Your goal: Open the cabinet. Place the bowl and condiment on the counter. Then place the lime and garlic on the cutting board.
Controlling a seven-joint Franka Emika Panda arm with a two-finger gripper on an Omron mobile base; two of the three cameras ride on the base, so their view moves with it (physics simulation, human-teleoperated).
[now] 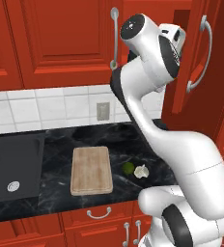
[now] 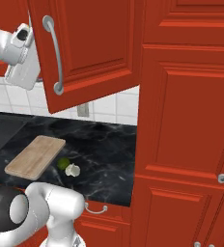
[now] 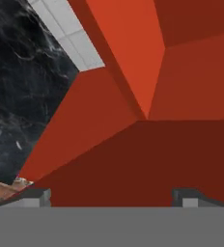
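Cabinet (image 2: 92,43) door swung open over counter (image 2: 104,144); claw (image 3: 111,195) spread, beside its edge.

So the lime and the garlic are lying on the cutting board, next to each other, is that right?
Not quite. The lime and garlic do lie next to each other, but on the black counter, just right of the cutting board, not on it. The board's surface is bare. The left base view shows this plainly.
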